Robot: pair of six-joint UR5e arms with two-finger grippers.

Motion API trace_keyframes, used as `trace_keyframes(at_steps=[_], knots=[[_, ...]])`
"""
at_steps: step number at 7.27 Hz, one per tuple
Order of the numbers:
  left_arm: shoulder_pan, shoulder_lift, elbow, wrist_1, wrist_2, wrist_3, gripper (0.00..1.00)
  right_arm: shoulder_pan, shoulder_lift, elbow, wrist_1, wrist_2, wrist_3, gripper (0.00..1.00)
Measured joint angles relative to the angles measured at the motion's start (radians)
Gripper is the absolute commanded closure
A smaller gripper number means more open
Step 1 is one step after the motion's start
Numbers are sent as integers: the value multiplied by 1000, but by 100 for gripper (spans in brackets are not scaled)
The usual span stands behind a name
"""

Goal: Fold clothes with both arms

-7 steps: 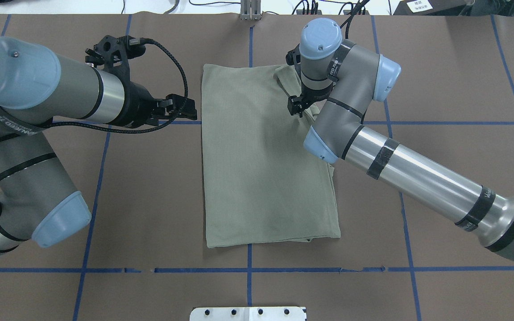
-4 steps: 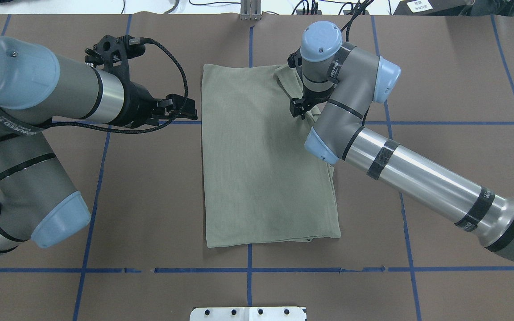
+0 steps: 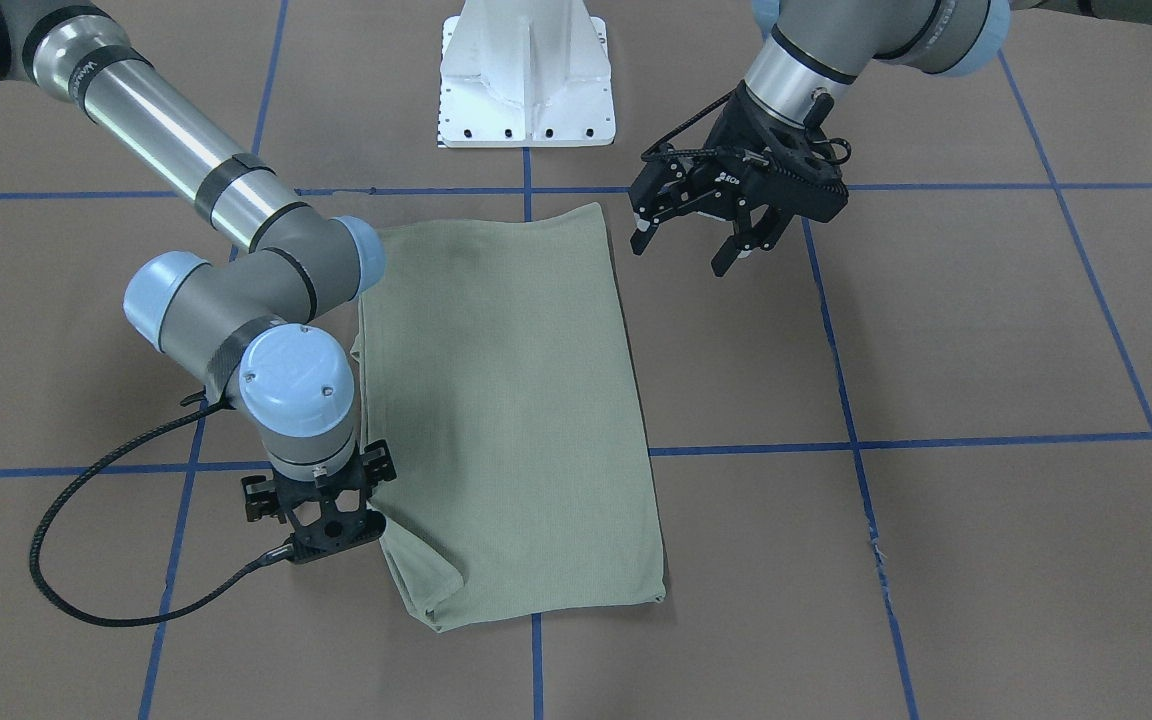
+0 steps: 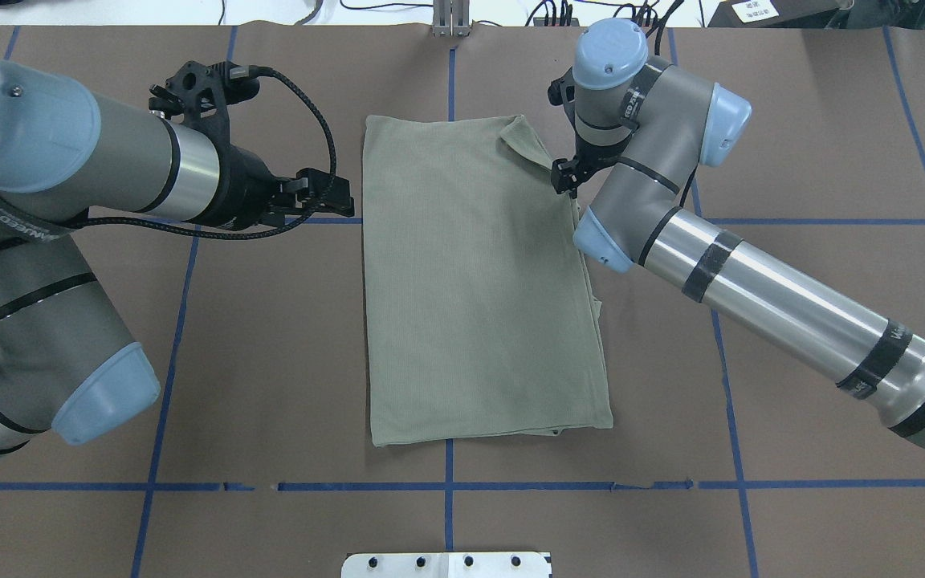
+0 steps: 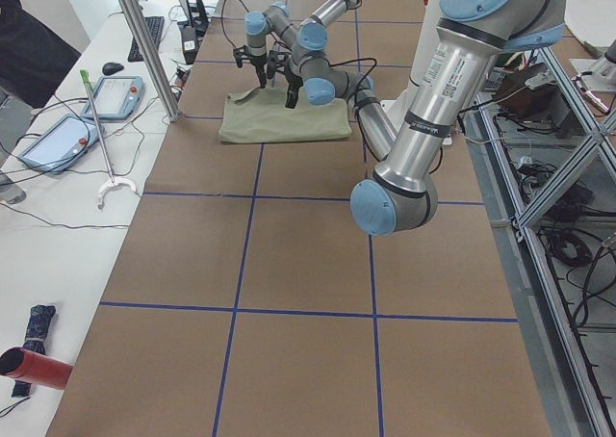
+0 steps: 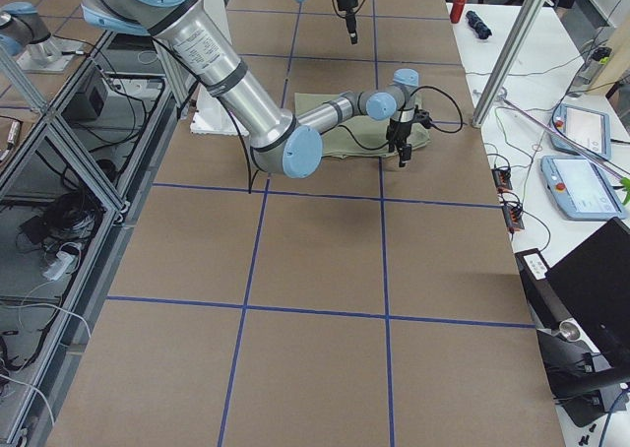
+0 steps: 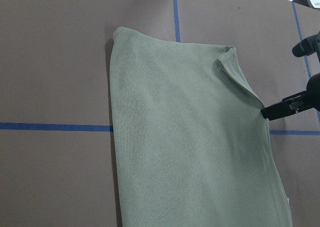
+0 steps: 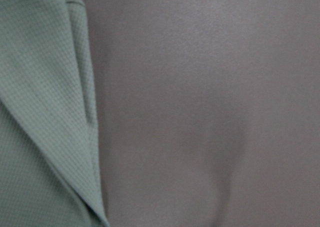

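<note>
The sage-green clothes (image 4: 478,281) lie folded into a long flat rectangle in the middle of the table, also seen in the front view (image 3: 506,400). One far corner is turned over as a small flap (image 4: 523,140). My right gripper (image 4: 565,177) points straight down, low beside the shirt's right edge near that flap. Its jaws look open and hold nothing, and its wrist view shows only the shirt's edge (image 8: 40,112) and bare table. My left gripper (image 3: 681,255) hangs open above the table, apart from the shirt's left edge (image 4: 342,197). The left wrist view looks along the shirt (image 7: 190,137).
The white pedestal base (image 3: 526,80) stands at the robot's side of the table. Blue tape lines (image 4: 446,486) cross the brown table cover. A side bench with tablets (image 5: 58,139) and a metal post (image 5: 144,42) runs past the table's far edge.
My right gripper has moved right and away from me, from over the shirt's folded corner to just off its right edge. The left arm has hardly moved.
</note>
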Motion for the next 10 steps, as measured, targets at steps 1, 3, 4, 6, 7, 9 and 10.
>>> trace_keyframes(at_steps=[1,3,4,6,7,9,10], knots=[[-1,0,-1,0,-1,0,1,13,-1,-1,1,2,-7,0],[-4,0,-1,1,-2,0,1,24,26,-1,2,5,-2,0],[-6,0,-1,1,-2,1,1,22,69,-24,5,5,6,0],[-13,1,0,1,-7,2,1,-4,167,-155,86,-7,36,0],[-15,0,0,1,-9,3,1,-20,198,-221,147,-29,50,0],[-16,0,0,1,-9,3,1,-44,241,-312,235,-89,59,0],[-16,0,0,1,-10,3,1,-47,246,-333,264,-109,60,0]])
